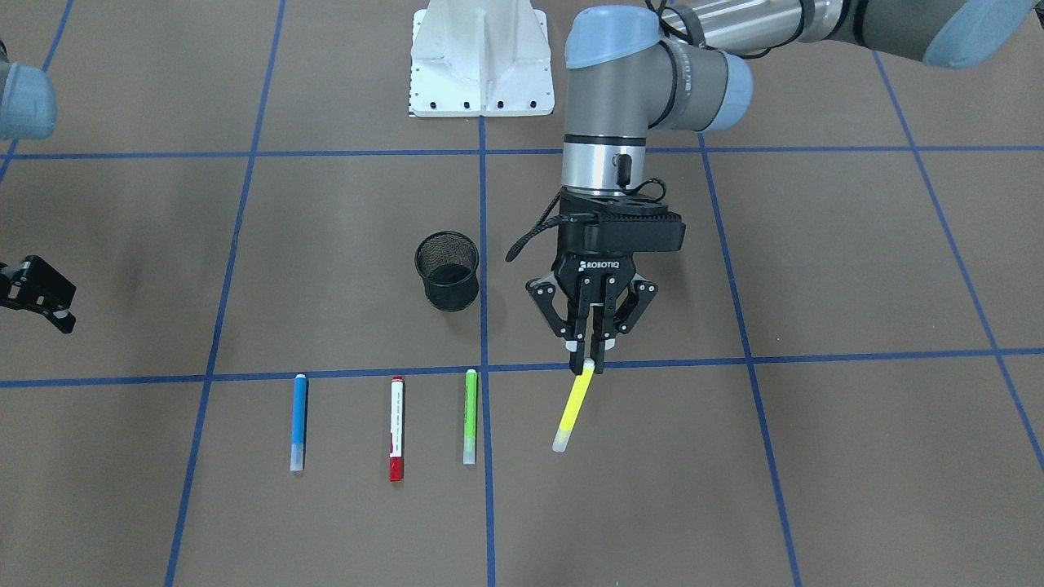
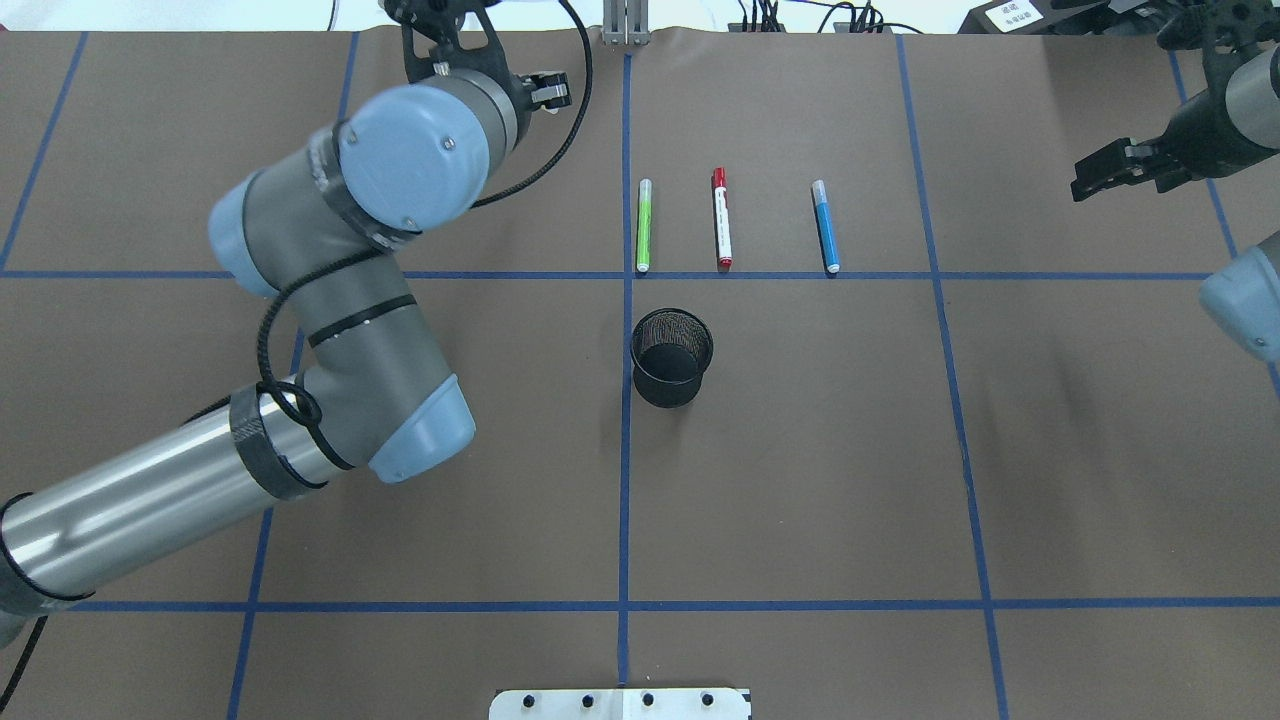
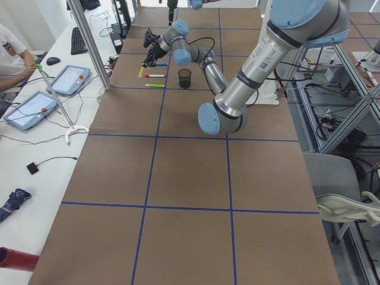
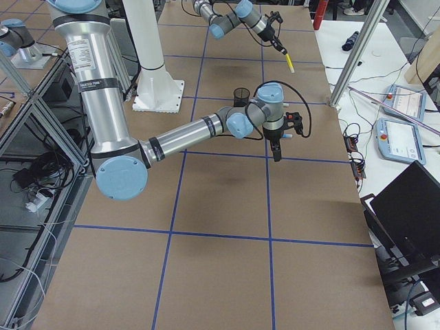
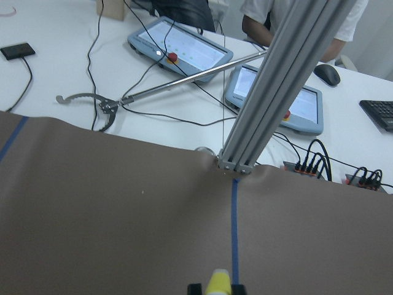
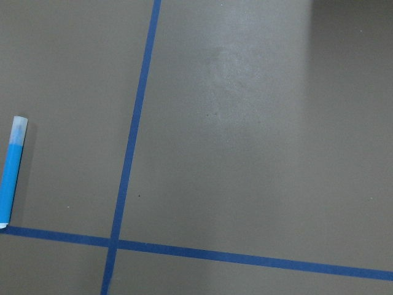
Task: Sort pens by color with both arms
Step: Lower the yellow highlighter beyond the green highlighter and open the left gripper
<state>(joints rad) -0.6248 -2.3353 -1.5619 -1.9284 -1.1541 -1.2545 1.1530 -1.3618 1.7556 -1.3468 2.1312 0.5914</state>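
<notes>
Yellow pen point(image 1: 573, 410) in left jaws, hidden overhead.

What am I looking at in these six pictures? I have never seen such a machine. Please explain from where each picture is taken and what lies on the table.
These are two robot arms at a brown table marked with blue tape. One camera faces the robot, one looks down from behind it, two stand at the table's ends, one sits on each wrist. On the table lie a blue pen, a white pen with red ends and a green pen; a black mesh cup stands nearer the robot. The left gripper is shut on the yellow pen, held by one end and tilted. The right gripper is off to the side.
</notes>
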